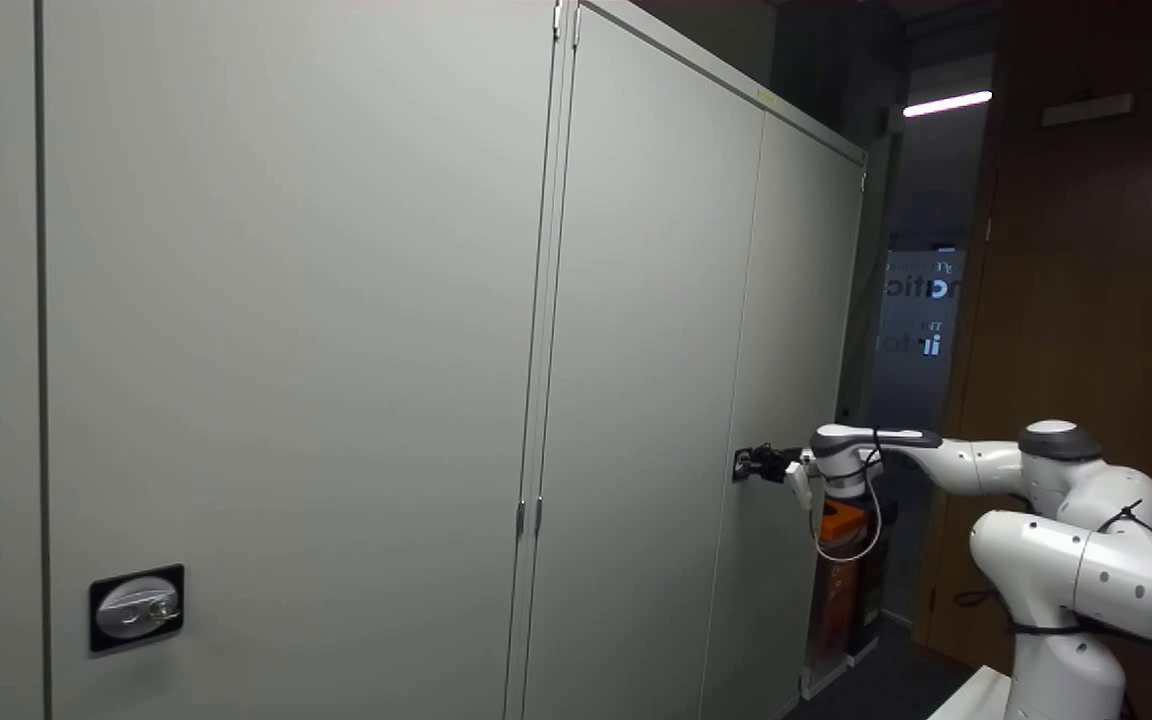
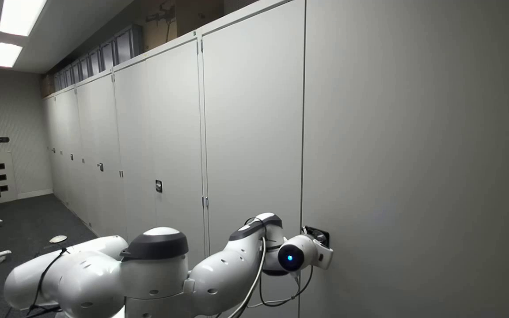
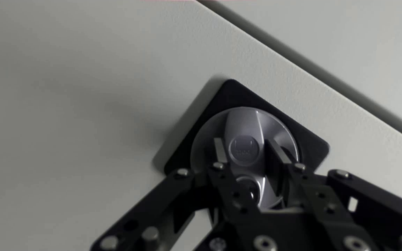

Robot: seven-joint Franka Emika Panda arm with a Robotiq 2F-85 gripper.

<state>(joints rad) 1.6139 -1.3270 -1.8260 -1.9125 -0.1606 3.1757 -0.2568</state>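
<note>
In the wrist view the jaws hide the lower end of the turn handle and a corner of the black plate behind it; marks on the handle's badge are too faint to read. In an exterior view the yellow label above the handle is illegibly small, and, below handle height, the arm's base is cut off.

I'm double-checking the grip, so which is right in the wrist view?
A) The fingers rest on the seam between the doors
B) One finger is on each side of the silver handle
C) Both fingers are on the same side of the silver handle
B: the gripper has its fingers flanking the silver handle, which shows between them.
</note>
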